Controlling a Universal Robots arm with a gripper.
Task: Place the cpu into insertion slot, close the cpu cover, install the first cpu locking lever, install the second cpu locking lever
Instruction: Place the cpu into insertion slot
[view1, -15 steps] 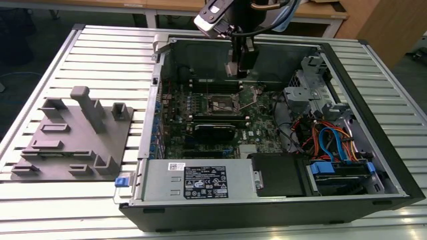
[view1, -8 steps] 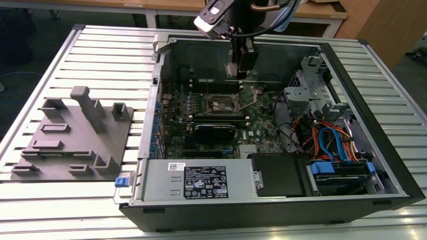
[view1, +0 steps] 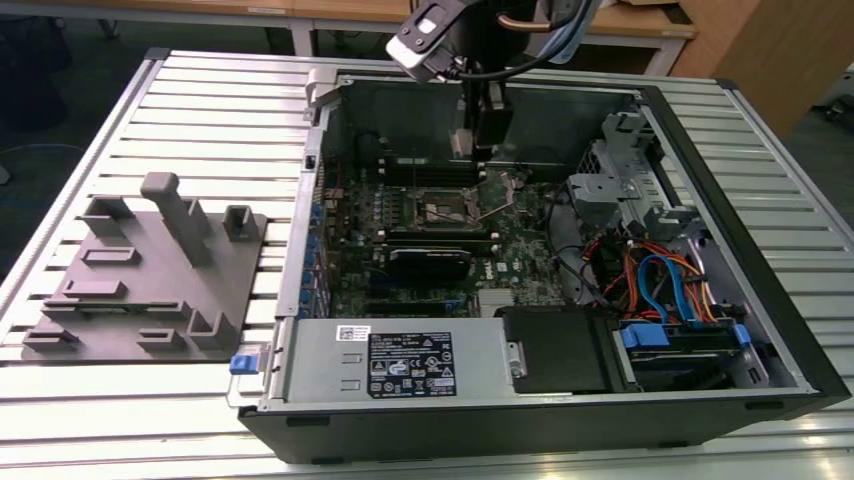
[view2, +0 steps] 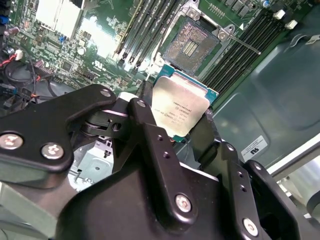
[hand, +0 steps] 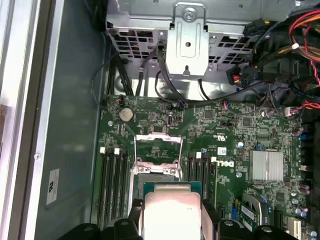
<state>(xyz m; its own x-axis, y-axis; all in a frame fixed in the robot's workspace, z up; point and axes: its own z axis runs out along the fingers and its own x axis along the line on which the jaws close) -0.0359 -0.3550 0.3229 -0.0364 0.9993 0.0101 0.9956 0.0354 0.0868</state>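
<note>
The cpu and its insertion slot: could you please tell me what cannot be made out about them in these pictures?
- The cpu: its underside faces away from the camera in both wrist views, and the tool, shut on it, covers two of its edges in the second wrist view.
- The insertion slot: the cpu hides part of it in the first wrist view, and its contacts are too small to tell in the exterior view.

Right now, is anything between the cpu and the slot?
Nothing visible. The pincer holds the cpu above the board. In the second wrist view the slot lies bare, its contacts exposed. In the first wrist view the cover is swung open.
</note>
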